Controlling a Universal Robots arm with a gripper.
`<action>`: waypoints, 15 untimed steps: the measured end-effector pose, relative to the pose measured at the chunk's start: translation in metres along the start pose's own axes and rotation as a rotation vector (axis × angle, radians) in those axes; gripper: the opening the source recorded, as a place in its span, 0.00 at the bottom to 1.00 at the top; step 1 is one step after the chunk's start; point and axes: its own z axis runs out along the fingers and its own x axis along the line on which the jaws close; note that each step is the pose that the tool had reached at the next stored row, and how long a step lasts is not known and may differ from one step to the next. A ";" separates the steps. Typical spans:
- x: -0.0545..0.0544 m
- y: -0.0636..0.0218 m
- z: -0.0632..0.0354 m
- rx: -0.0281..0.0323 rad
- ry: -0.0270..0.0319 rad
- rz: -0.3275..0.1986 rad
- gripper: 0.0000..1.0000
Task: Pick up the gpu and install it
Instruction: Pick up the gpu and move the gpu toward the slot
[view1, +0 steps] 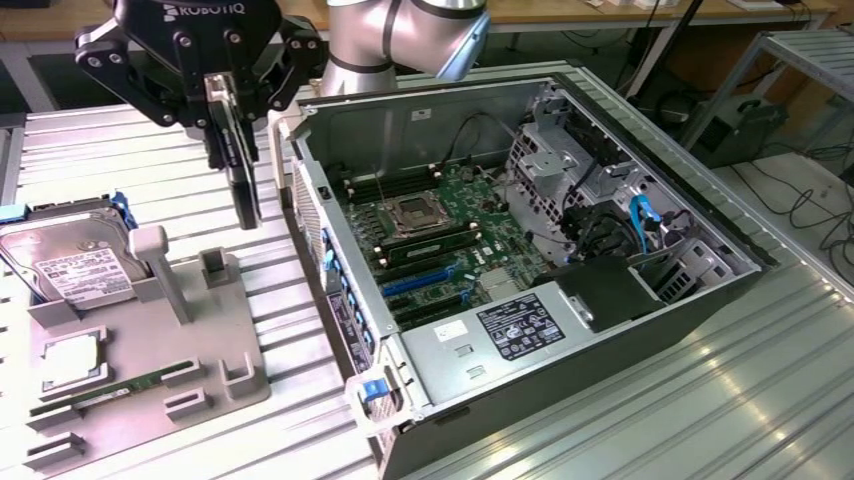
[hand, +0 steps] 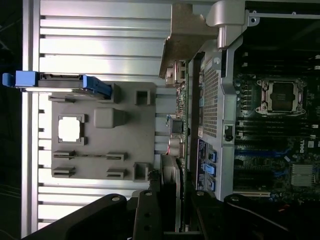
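The gripper (view1: 230, 112) is closed narrowly on the top edge of the gpu (view1: 246, 190), which hangs upright in the air. Under it is the grey parts tray (view1: 200, 320), and just beside it the open computer case (view1: 400, 130).

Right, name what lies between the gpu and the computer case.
Nothing: in the exterior view, bare table slats separate the gpu, clamped in the end effector, from the computer case.
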 end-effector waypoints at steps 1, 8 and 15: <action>-0.001 0.0000 0.0000 0.0000 0.0000 0.000 0.27; -0.007 -0.0002 0.0001 0.0000 0.0000 0.000 0.27; -0.016 -0.0005 0.0001 0.0000 0.0000 0.000 0.27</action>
